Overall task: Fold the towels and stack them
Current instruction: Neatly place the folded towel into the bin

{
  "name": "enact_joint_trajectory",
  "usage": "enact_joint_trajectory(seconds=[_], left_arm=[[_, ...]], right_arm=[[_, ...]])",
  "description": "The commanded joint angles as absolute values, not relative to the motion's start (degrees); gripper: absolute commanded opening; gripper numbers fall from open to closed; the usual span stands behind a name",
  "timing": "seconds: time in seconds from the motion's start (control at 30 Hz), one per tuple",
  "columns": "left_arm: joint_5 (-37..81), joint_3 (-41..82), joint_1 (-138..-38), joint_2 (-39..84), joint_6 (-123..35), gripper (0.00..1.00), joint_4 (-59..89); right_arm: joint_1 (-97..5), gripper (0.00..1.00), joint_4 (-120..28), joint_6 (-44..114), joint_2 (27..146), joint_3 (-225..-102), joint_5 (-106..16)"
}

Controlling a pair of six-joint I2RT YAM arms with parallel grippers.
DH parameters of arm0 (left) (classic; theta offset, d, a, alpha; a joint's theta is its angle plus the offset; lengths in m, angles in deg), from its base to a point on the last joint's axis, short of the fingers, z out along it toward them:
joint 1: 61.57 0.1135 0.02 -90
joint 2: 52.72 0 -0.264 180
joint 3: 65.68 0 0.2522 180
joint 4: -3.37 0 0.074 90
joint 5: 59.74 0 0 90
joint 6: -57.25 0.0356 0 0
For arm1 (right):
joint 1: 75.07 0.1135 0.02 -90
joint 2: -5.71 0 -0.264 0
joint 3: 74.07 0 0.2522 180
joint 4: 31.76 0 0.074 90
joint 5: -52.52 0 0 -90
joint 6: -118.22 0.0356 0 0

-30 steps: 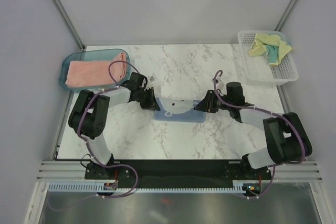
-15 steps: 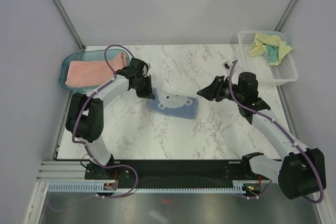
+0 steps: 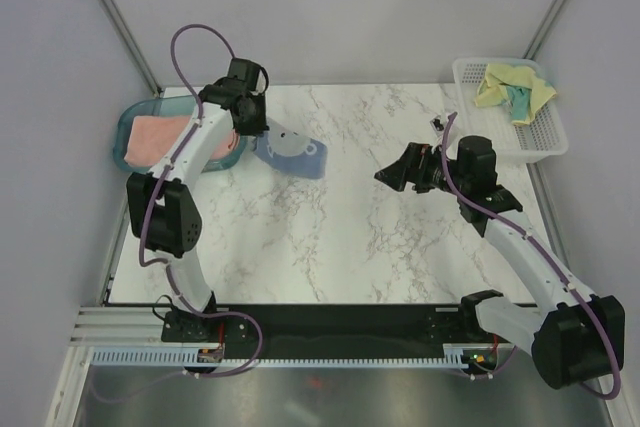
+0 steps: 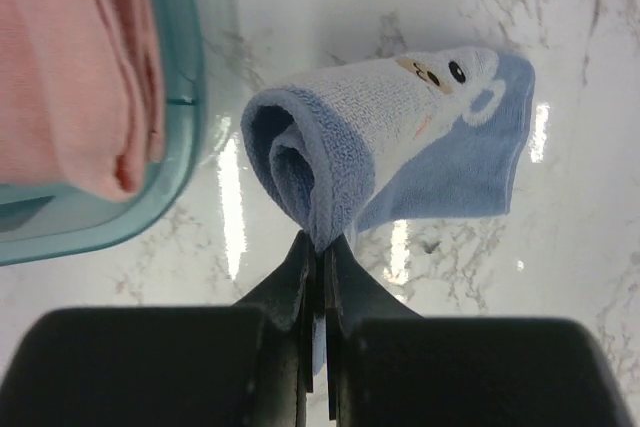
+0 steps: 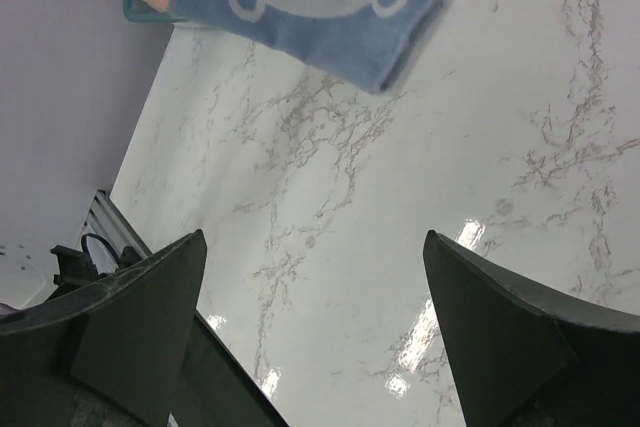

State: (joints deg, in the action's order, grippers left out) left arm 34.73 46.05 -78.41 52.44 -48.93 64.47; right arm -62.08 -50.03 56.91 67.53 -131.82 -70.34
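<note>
Over the marble desk, the left hand pinched the folded light blue towel beside the teal tray, likely for stacking; the right hand gaped empty.

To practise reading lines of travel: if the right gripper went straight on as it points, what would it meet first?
Probably the bare marble tabletop, short of the light blue towel, though depth is unclear.

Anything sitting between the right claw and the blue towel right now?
Nothing: only bare marble table lies between the open right claw and the blue towel, which the left claw grips. The top and right wrist views both show it.
</note>
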Motion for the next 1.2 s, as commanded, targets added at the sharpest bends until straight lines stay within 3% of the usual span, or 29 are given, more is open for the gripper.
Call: enact_joint_trajectory(seconds=[0.0,0.5,1.17], left_arm=[[41.3,52.6,-74.0,55.8,-43.5,0.02,69.2],[44.9,66.1,-56.7,66.9,-39.3,0.02,69.3],[48.1,67.9,-49.0,71.9,-36.4,0.02,65.0]], right_arm=[[-62.3,0.98,-50.6,55.5,67.3,-134.2,-69.4],[-63.4,0.98,-50.7,51.9,70.8,-135.5,-69.4],[-63.8,0.98,-51.0,51.8,72.9,-135.5,-70.5]])
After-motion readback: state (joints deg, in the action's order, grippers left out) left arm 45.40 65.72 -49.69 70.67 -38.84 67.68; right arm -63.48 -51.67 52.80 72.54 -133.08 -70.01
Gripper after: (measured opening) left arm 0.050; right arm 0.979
